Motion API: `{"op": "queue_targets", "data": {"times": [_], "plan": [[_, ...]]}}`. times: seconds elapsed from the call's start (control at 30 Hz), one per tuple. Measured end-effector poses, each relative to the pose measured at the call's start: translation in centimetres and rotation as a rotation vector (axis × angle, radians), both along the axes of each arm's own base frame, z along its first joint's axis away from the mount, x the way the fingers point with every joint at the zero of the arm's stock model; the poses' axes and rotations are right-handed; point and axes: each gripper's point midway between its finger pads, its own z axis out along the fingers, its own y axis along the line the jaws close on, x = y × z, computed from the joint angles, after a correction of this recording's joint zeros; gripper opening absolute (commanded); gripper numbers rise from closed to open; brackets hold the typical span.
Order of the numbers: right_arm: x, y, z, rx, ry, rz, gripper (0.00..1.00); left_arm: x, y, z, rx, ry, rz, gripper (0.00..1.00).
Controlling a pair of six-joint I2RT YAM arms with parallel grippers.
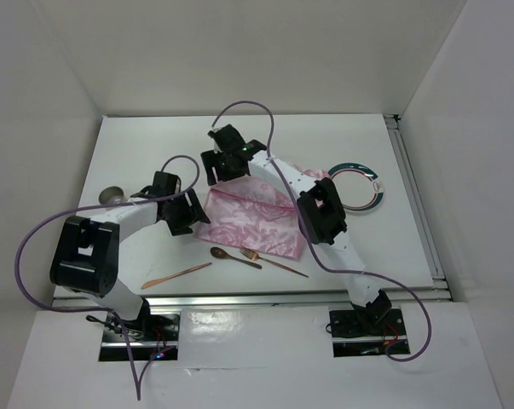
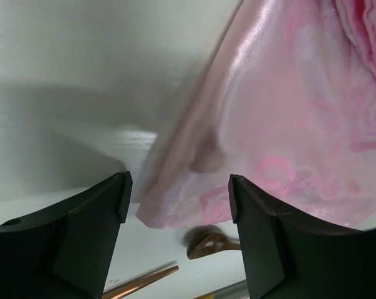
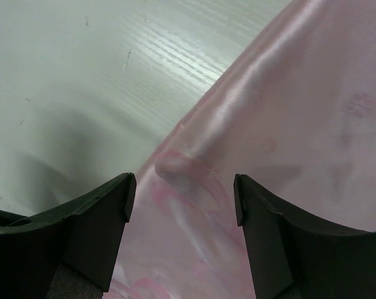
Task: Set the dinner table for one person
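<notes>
The white dinner table (image 1: 146, 153) carries a shiny pink floral cloth mat (image 1: 252, 217), partly rumpled, at its middle. My left gripper (image 1: 191, 218) is open at the mat's near-left corner (image 2: 175, 208), which lies between its fingers (image 2: 178, 193). My right gripper (image 1: 221, 166) is open low over the mat's far-left corner (image 3: 175, 165), with nothing held (image 3: 183, 193). A brown spoon (image 1: 233, 256), a copper fork (image 1: 274, 262) and a copper knife (image 1: 176, 275) lie in front of the mat. The spoon's bowl (image 2: 209, 242) and the knife's tip (image 2: 141, 281) show in the left wrist view.
A white plate with a teal rim (image 1: 359, 186) lies right of the mat, partly behind the right arm. A small silver bowl (image 1: 112, 195) sits at the table's left edge. Metal rails run along the right (image 1: 414, 196) and near edges. White walls enclose the table.
</notes>
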Motion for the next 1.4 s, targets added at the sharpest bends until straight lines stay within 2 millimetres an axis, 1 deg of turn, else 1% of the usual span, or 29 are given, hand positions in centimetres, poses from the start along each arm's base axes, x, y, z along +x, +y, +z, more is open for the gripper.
{"op": "queue_targets", "data": {"times": [0.07, 0.17, 0.2, 0.23, 0.3, 0.33, 0.37, 0.43, 0.47, 0.57, 0.6, 0.63, 0.7, 0.8, 0.87, 0.93, 1.0, 1.07, 1.17, 1.2, 1.27, 1.33, 1.4], "plan": [[-0.5, 0.7, -0.4, -0.004, 0.004, 0.012, 0.76, 0.3, -0.1, 0.0, -0.016, -0.005, 0.004, 0.75], [-1.3, 1.5, -1.6, -0.024, 0.008, 0.023, 0.70, 0.8, -0.3, -0.3, -0.043, -0.011, 0.004, 0.50], [-1.4, 1.7, -2.1, -0.034, 0.008, 0.017, 0.64, 0.9, -0.4, -0.5, -0.050, -0.009, 0.004, 0.31], [-1.3, 1.8, -2.7, -0.046, 0.008, 0.009, 0.60, 0.9, -0.4, -0.7, -0.058, -0.005, 0.007, 0.23], [-1.4, 1.8, -3.8, -0.070, 0.013, -0.014, 0.54, 0.4, -0.6, -1.3, -0.067, 0.016, 0.009, 0.10], [-1.5, 1.7, -4.4, -0.081, 0.017, -0.023, 0.51, 0.4, -0.7, -1.3, -0.078, 0.018, 0.008, 0.00], [-1.5, 1.5, -4.8, -0.092, 0.019, -0.034, 0.43, 0.4, -0.7, -1.3, -0.082, 0.018, 0.006, 0.00], [-1.3, 1.2, -5.0, -0.102, 0.017, -0.054, 0.35, 0.4, -0.8, -1.2, -0.087, 0.018, 0.003, 0.00], [-1.2, 1.2, -5.0, -0.102, 0.016, -0.060, 0.26, 0.4, -0.8, -1.2, -0.087, 0.018, 0.004, 0.00], [-1.0, 1.0, -4.9, -0.104, 0.012, -0.072, 0.12, 0.4, -0.6, -1.2, -0.087, 0.020, 0.009, 0.00], [-0.9, 0.8, -5.0, -0.105, 0.011, -0.076, 0.02, 0.4, -0.6, -1.2, -0.086, 0.022, 0.009, 0.00], [-0.7, 0.7, -4.9, -0.103, 0.011, -0.082, 0.00, 0.4, -0.6, -1.2, -0.086, 0.024, 0.010, 0.00], [-0.6, 0.7, -4.5, -0.098, 0.010, -0.088, 0.00, 0.3, -0.5, -1.2, -0.084, 0.028, 0.012, 0.00], [-0.1, 0.4, -3.1, -0.075, -0.001, -0.097, 0.00, 0.2, -0.3, -1.1, -0.071, 0.042, 0.015, 0.00], [0.5, 0.0, -1.1, -0.047, -0.019, -0.107, 0.00, 0.3, -0.1, -0.8, -0.063, 0.050, 0.019, 0.00], [1.3, -0.6, 1.5, -0.007, -0.044, -0.118, 0.00, 0.6, 0.2, -0.3, -0.049, 0.053, 0.021, 0.00], [2.5, -1.6, 5.0, 0.042, -0.085, -0.141, 0.00, 1.5, 0.4, 0.8, -0.033, 0.039, 0.017, 0.00], [3.8, -3.3, 8.9, 0.092, -0.133, -0.170, 0.00, 3.0, 0.6, 2.5, -0.022, 0.003, 0.016, 0.00], [5.2, -6.5, 15.2, 0.163, -0.216, -0.218, 0.00, 5.8, 1.2, 6.1, -0.008, -0.078, 0.024, 0.00], [5.5, -7.6, 17.3, 0.186, -0.242, -0.231, 0.00, 6.9, 1.5, 7.5, -0.005, -0.114, 0.029, 0.00], [5.7, -10.4, 22.0, 0.233, -0.313, -0.260, 0.00, 9.1, 2.3, 10.9, 0.001, -0.192, 0.041, 0.00], [5.3, -13.0, 26.5, 0.275, -0.387, -0.286, 0.00, 10.9, 3.4, 14.3, 0.011, -0.272, 0.057, 0.00], [3.9, -15.1, 30.2, 0.307, -0.447, -0.300, 0.00, 11.9, 4.6, 17.2, 0.022, -0.334, 0.077, 0.00]]}}
